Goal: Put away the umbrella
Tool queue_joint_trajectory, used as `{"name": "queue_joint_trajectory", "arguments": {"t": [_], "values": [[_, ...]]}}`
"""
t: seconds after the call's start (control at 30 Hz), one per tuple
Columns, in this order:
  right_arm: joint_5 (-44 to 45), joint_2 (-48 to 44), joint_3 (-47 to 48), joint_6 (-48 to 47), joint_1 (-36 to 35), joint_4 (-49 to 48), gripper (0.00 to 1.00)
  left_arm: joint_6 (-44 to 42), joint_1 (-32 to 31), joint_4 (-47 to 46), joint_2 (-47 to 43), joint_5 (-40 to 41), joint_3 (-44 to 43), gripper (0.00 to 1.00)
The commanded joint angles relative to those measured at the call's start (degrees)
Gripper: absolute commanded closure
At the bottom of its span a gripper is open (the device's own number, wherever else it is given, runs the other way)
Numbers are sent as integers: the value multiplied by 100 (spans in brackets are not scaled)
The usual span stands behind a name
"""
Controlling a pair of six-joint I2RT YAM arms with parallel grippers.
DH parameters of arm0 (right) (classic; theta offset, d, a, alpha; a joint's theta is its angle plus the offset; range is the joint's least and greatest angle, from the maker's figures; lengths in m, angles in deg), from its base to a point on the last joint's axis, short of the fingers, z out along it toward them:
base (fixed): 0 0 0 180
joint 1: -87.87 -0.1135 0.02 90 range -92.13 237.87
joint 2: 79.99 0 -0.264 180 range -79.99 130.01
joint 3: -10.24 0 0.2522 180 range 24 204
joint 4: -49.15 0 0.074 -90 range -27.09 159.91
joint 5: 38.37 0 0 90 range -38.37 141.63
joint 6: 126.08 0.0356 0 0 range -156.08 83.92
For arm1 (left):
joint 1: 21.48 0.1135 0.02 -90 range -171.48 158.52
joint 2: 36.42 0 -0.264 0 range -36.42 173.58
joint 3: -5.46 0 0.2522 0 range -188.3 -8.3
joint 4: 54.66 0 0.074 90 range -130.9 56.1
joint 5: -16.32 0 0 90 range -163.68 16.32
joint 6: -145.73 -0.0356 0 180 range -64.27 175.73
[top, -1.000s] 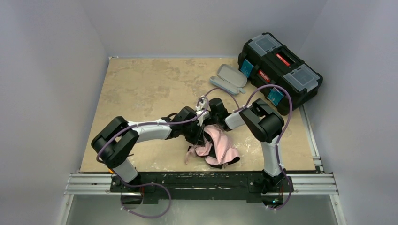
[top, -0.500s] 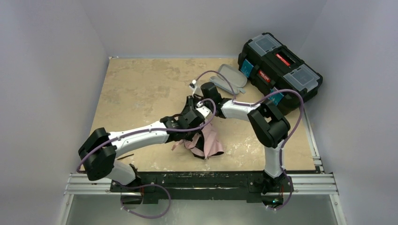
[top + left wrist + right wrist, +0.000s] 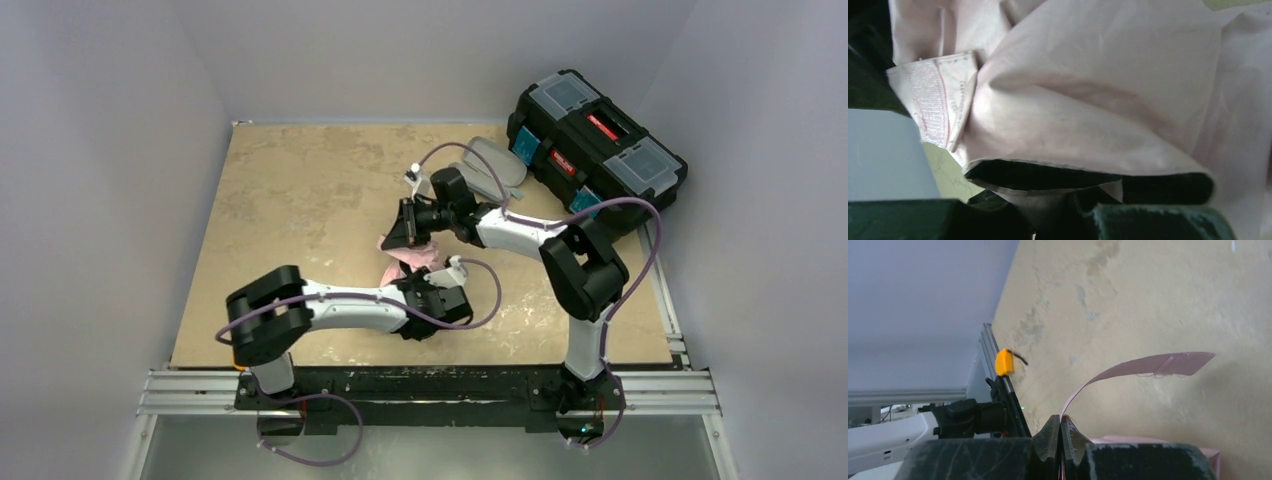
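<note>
From above, the umbrella (image 3: 410, 260) lies as a loose pink bundle on the desk (image 3: 300, 190), near its middle and between the two arms. The right end effector (image 3: 406, 228) reaches across to the far side of the bundle. The left end effector (image 3: 432, 303) sits on its near side, low over the cloth. A grey case (image 3: 495, 165) lies further back, just beside a black toolbox (image 3: 600, 135) at the far right corner. By my reading, working from opposite sides lets one arm steady the cloth while the other draws the strap round it.

The left wrist camera is almost filled with pink cloth, so it is pressed close against the bundle. A fastening tab (image 3: 933, 97) with a rough patch folds over at the left, and the black lining (image 3: 1073, 177) shows under a pink fold. Dark fingers (image 3: 1158, 222) show along the bottom edge, but I cannot tell whether they grip the cloth or only rest against it.

In the right wrist camera the fingers (image 3: 1048, 435) are pressed together partway along a thin pink strap (image 3: 1143, 366), which arcs up and to the right with its far end free in the air. Holding it partway along probably keeps it taut enough to wrap. A small yellow object (image 3: 1003, 362) lies at the desk edge beyond.

The umbrella looks unbundled, so the strap is not yet fastened.
</note>
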Motion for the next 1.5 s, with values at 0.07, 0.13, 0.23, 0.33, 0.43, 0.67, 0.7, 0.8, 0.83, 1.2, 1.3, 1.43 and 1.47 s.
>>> {"name": "queue_joint_trajectory", "arguments": {"t": [0.07,0.13,0.23,0.33,0.43,0.67,0.7,0.8,0.83,1.2,1.3,1.43,1.47], "values": [[-39,405,-958,151,8,-470,100,907,-564,274,1124,674,-529,100],[-93,582,-1240,212,6,-724,100,1043,-682,186,1463,560,-558,100],[51,745,-1645,321,-5,-1060,100,1308,-817,56,1873,408,-593,100],[127,876,-2088,473,-3,-1480,100,1448,-874,-102,2185,70,-585,100],[211,938,-2448,543,-8,-1796,100,1476,-930,-111,2265,-147,-577,91],[342,936,-2638,411,5,-1882,100,870,-943,-548,1405,-886,-135,54],[349,934,-2620,388,6,-1857,100,757,-936,-647,1255,-974,-52,51],[405,933,-2566,293,1,-1750,100,597,-943,-739,844,-1169,104,40],[435,922,-2553,267,4,-1697,100,567,-941,-769,704,-1225,174,35],[580,1020,-2456,141,-4,-1561,100,410,-631,-254,-805,-1897,108,21],[567,1001,-2438,144,4,-1555,100,309,-165,-331,-1390,-2795,224,20],[562,949,-2403,95,-2,-1473,100,139,505,-568,-1919,-3978,483,18],[562,940,-2395,78,-2,-1449,100,103,631,-600,-1991,-4228,536,18]]}}
